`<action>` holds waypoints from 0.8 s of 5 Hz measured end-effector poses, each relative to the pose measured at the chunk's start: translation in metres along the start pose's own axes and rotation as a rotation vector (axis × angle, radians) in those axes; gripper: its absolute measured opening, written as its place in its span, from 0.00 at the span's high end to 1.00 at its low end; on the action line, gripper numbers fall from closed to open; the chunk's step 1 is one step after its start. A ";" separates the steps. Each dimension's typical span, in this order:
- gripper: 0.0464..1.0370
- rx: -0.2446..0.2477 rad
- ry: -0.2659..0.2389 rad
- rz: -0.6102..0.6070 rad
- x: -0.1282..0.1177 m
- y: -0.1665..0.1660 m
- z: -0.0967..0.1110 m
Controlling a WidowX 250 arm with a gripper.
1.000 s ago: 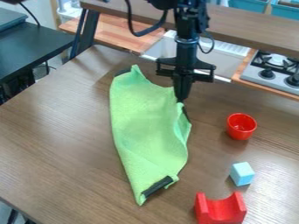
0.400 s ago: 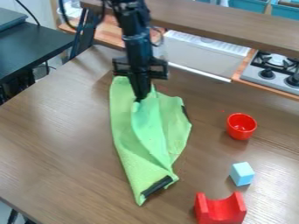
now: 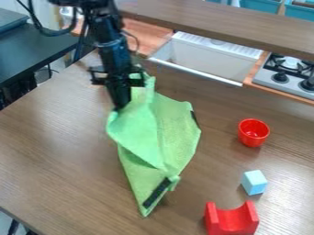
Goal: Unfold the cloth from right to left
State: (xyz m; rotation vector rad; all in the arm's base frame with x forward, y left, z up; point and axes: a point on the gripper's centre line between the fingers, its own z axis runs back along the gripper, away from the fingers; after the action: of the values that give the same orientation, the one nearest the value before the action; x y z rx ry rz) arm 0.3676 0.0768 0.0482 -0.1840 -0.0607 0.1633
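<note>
Seemingly part unfolded; green cloth (image 3: pixel 175 131) spread mid-worktop (image 3: pixel 55 151), its upper layer pinched by the gripper (image 3: pixel 117 109) and held out at the view's left; flap not yet laid flat, with lowering, release and smoothing judged left to be done.

Bright, even light falls over the scene. A pale sheen lies on the tabletop (image 3: pixel 55 137), strongest toward its left side, and soft shadows sit beside the red cup (image 3: pixel 253 132) and the light-blue block (image 3: pixel 254 182). A small glint shows inside the cup. Fine detail is soft throughout.
</note>
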 end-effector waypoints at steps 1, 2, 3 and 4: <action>1.00 0.000 -0.027 0.015 -0.006 0.015 0.018; 1.00 -0.005 -0.020 0.036 -0.014 0.028 0.024; 1.00 -0.007 -0.017 0.056 -0.018 0.037 0.029; 1.00 -0.005 -0.014 0.087 -0.022 0.043 0.030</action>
State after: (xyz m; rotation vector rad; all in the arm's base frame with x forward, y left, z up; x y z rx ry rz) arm 0.3367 0.1200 0.0682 -0.1903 -0.0668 0.2507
